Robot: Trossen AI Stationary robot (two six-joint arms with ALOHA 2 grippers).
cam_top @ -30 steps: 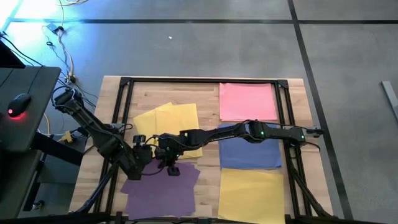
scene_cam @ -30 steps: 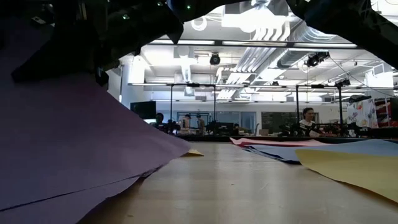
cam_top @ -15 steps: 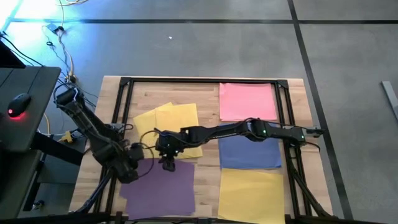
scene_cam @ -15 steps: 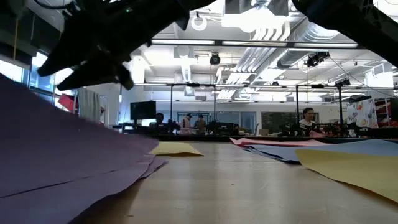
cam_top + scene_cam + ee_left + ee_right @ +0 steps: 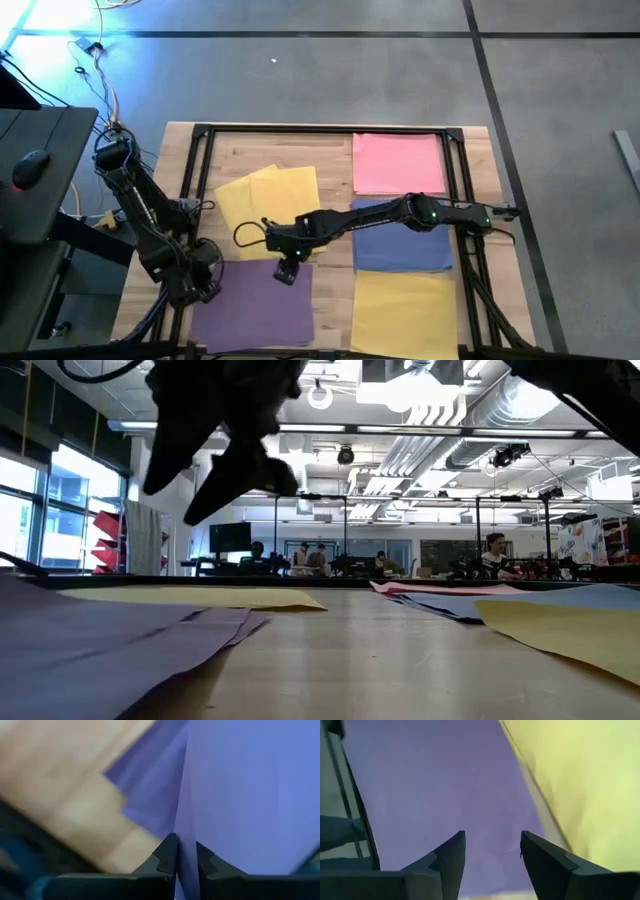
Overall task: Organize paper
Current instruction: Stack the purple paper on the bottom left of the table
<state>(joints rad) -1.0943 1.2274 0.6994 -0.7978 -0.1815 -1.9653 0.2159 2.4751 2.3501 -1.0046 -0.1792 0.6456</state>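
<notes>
Your left gripper point(image 5: 205, 283) is clamped on the left edge of the purple sheet point(image 5: 255, 305), which lies at the table's point(image 5: 335, 142) near left, nearly flat. Your right gripper point(image 5: 287, 270) hovers with fingers spread over that sheet's far edge, holding nothing. Loose yellow sheets point(image 5: 268, 205) lie just beyond; pink point(image 5: 398, 163), blue point(image 5: 405, 245) and yellow point(image 5: 404, 313) sit sorted on the right. The paper is light, limp and probably slick on wood, so pinch an edge or corner and drag low.
</notes>
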